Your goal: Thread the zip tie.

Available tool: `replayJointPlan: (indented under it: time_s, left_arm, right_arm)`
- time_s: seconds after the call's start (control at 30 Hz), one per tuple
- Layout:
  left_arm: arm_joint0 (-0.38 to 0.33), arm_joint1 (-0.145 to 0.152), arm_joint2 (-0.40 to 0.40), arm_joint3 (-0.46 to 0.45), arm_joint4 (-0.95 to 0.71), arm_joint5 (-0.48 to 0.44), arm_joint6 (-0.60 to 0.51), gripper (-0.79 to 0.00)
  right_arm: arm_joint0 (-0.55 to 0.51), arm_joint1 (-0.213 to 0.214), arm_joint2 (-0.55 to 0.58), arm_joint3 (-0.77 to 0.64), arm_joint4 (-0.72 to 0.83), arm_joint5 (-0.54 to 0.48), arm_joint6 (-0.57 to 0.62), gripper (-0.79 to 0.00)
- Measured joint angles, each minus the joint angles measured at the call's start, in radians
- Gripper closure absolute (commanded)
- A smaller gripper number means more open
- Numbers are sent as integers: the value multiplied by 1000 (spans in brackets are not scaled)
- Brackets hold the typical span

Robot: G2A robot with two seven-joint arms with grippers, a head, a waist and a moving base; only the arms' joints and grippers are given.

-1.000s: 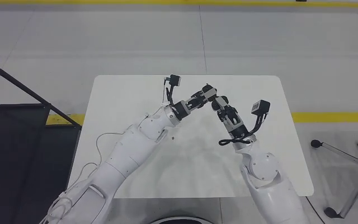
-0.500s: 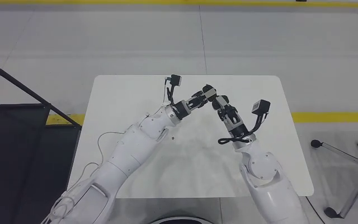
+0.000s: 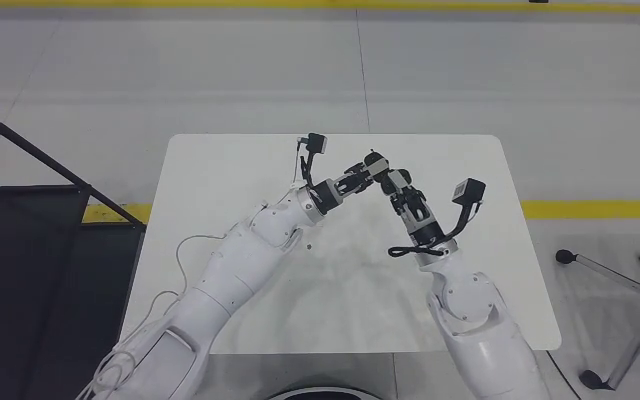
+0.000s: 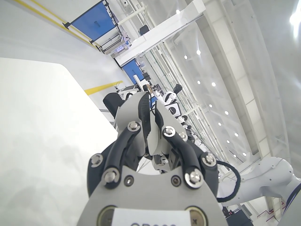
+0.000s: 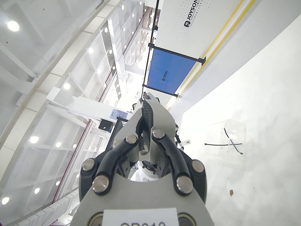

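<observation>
A: Zip tie (image 4: 153,112) aloft over the worktop (image 3: 225,170), closer to the far edge than the near one, roughly mid-width. Caught where?

B: Between both tools, tip to tip. Left tool (image 4: 151,103) almost closed, only a sliver of gap, with a thin black strand running crosswise between its pads. Right tool (image 5: 146,99) pressed flat together, a small dark piece peeking from the very tip. Probably the tie's other end, though too small to swear to.

A: Long axis?

B: Across the left tool's fingers and out past their sides, pointing toward the right tool. Tips nearly touching, meeting at an angle like a roof's peak.

A: Nearer arm?

B: Neither, with both on it. Next move likely a matter of the left tool closing on the tie and the right letting go. Fine aim, not reach.

A: Room to work?

B: Open air on every side of the tips. Forearms slanting in from the near corners, well apart below the wrists. Down on the worktop, spare black ties (image 5: 231,144) lying crossed at a clear box (image 5: 235,128). Nearest to which edge, cannot tell.

A: Risk?

B: Slipping of so thin a strand from a light pinch, and a small misalignment enough to miss.
</observation>
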Motion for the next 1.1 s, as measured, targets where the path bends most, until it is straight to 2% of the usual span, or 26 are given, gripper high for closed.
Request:
replayJointPlan:
  time_s: [0.2, 0.43, 0.47, 0.5, 0.57, 0.6, 0.63, 1.1]
  left_arm:
    - [1, -5, -9, 4, 5, -1, -4, 0]
    - [5, -9, -20, 5, 19, 1, -4, 0]
    - [5, -10, -23, 5, 22, 1, -3, 0]
    - [6, -11, -24, 5, 24, 1, -2, 0]
    - [7, -12, -27, 4, 30, 2, -1, 0]
    - [8, -12, -29, 4, 33, 2, 0, 0]
    - [8, -13, -31, 4, 37, 2, 1, 0]
    - [23, 2, -99, -27, 122, 9, 31, 0]
  right_arm:
    - [-3, -4, 0, -1, -21, 4, -9, 0]
    - [-3, -8, 2, -1, -35, 6, -8, 0]
    - [-3, -8, 2, -1, -36, 7, -8, -28]
    - [-4, -9, 3, -1, -38, 7, -7, -259]
    - [-4, -10, 4, -2, -41, 9, -5, -462]
    - [-5, -10, 5, -3, -41, 10, -5, -677]
    - [-5, -11, 7, -4, -42, 12, -5, -773]
    - [-52, 0, 102, -46, -64, 34, 38, -785]
